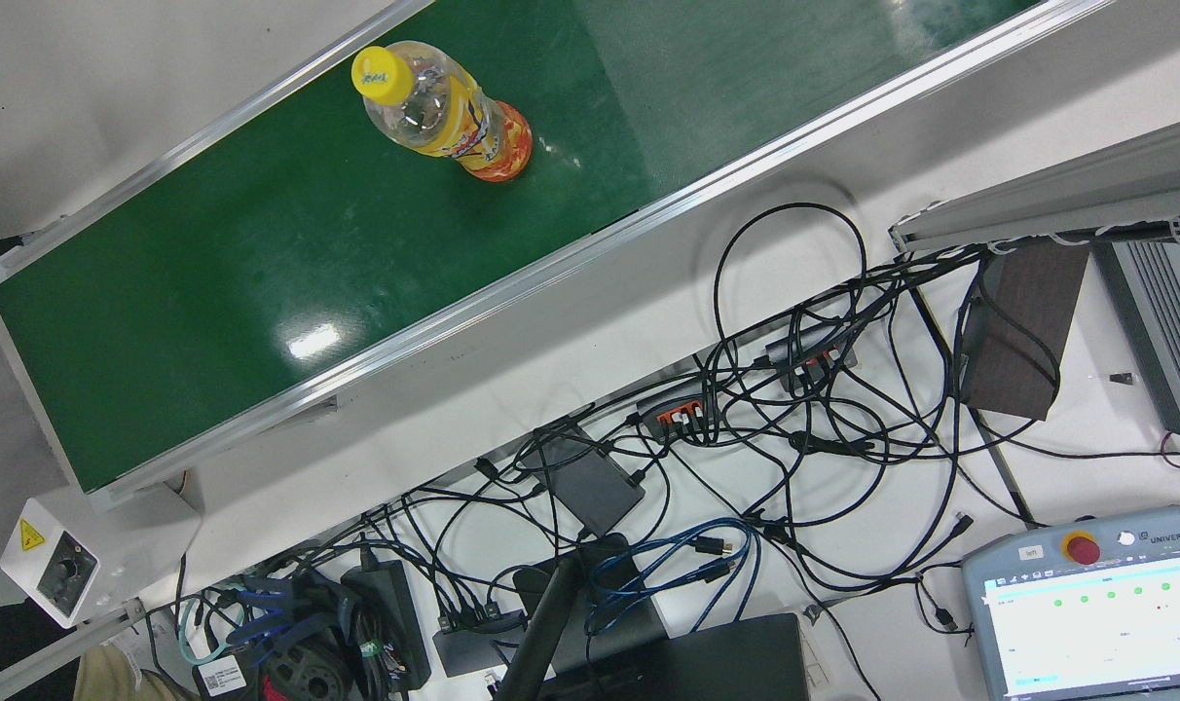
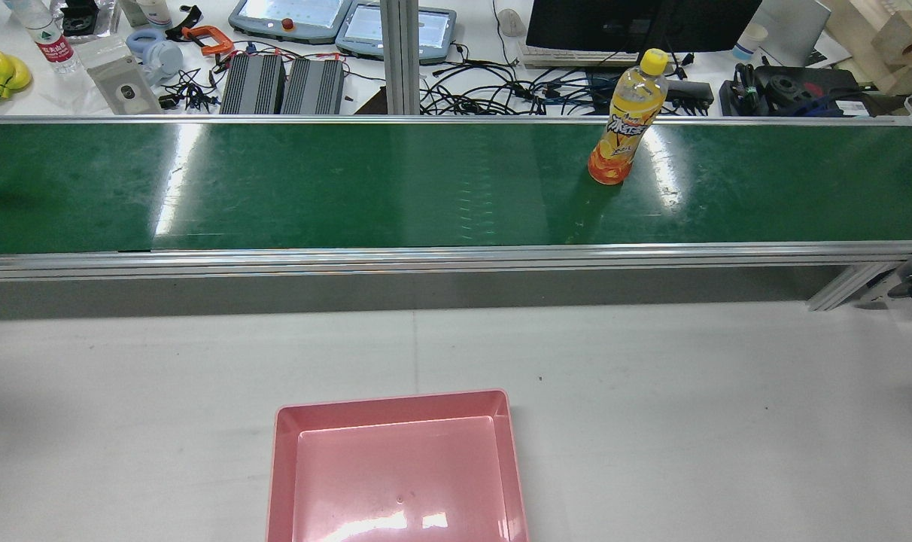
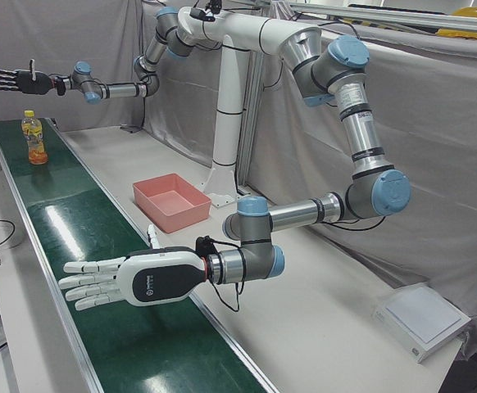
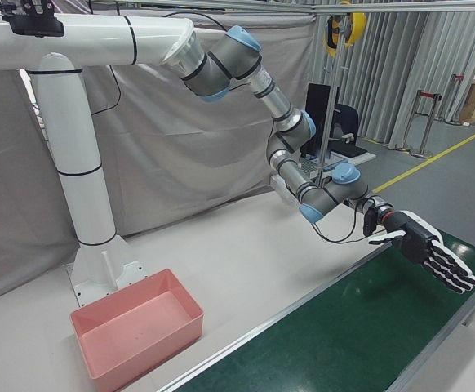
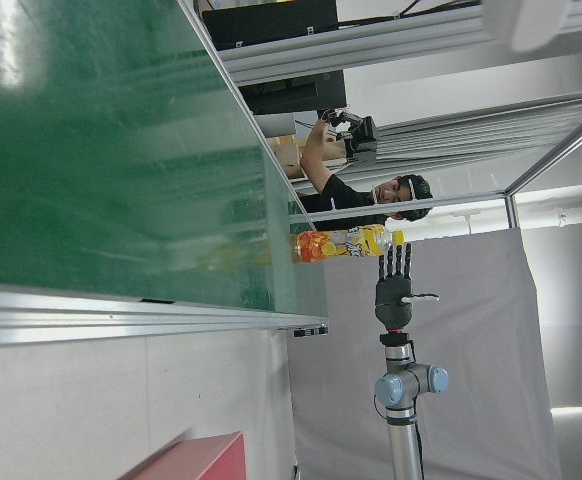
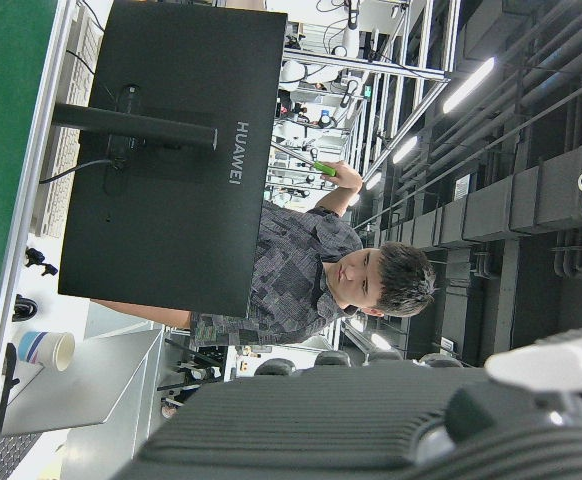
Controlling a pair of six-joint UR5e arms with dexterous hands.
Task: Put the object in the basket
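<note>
An orange drink bottle point(image 1: 454, 112) with a yellow cap stands upright on the green conveyor belt point(image 2: 351, 188), toward the robot's right end point(image 2: 626, 128) point(image 3: 32, 137) point(image 5: 346, 243). My right hand point(image 3: 13, 79) hovers open above and just past the bottle, fingers spread, not touching it point(image 5: 396, 285). Far along the belt at the other end, my left hand point(image 3: 132, 278) is open and flat, held well above the belt. The pink basket point(image 2: 388, 403) sits empty on the white table before the pedestal point(image 3: 166, 219) point(image 4: 139, 351). The rear view shows neither hand.
Beyond the belt lies a bench with tangled cables point(image 1: 794, 419), teach pendants point(image 2: 290, 15) and a black monitor point(image 6: 171, 150); a person point(image 6: 311, 270) stands behind it. The white pedestal point(image 3: 222, 164) rises behind the basket. Aluminium rails point(image 2: 426, 256) edge the belt.
</note>
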